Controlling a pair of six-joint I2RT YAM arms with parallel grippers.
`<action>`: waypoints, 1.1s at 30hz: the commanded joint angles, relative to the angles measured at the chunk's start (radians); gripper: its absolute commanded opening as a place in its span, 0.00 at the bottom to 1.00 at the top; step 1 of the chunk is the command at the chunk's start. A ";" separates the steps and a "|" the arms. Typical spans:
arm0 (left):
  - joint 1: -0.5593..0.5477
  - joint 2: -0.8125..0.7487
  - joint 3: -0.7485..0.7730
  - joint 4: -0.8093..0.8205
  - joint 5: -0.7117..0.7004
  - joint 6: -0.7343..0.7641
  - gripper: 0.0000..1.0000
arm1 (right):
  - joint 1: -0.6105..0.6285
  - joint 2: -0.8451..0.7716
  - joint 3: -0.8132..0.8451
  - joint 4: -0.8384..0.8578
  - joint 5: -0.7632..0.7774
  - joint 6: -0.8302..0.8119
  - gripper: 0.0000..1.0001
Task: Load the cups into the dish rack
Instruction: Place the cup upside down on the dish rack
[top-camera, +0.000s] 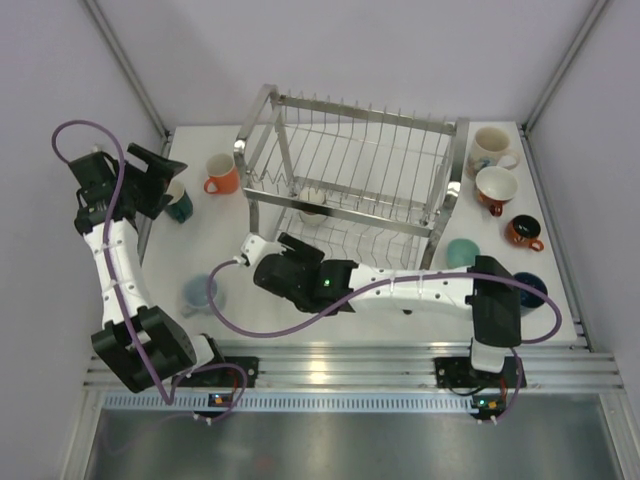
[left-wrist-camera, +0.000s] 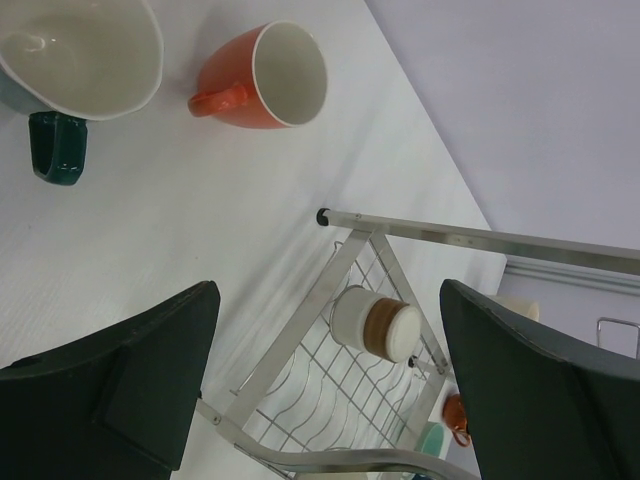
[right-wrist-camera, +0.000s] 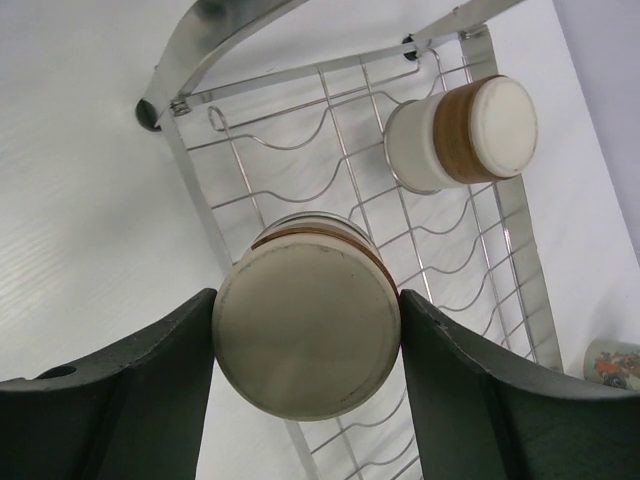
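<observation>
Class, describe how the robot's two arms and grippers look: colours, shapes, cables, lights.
The left arm and right arm have white links with black joints. A purple cable loops along each. The left gripper and right gripper have broad, dark, matte fingers. A green light glows on the right arm's wrist.

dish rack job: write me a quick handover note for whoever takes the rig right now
Left end effector: open, empty, near the teal cup and orange mug, left of the dish rack.
Right end effector: shut on a cream brown-banded cup at the lower tier's near-left corner; seated or not, cannot tell.
Done: one matching cup lies on the lower tier.
Left to do: the held cup, teal, orange, blue-grey cup, and right of the rack the printed mug, red cup, dark orange cup, mint cup, navy cup.
</observation>
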 joint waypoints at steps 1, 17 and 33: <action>0.003 -0.026 -0.001 0.069 0.024 -0.004 0.97 | -0.039 -0.004 -0.016 0.076 0.053 -0.029 0.00; 0.003 -0.026 -0.003 0.073 0.037 0.001 0.97 | -0.109 0.007 -0.131 0.185 0.139 -0.095 0.00; 0.003 -0.028 -0.010 0.075 0.041 0.001 0.97 | -0.203 -0.032 -0.200 0.314 0.151 -0.091 0.01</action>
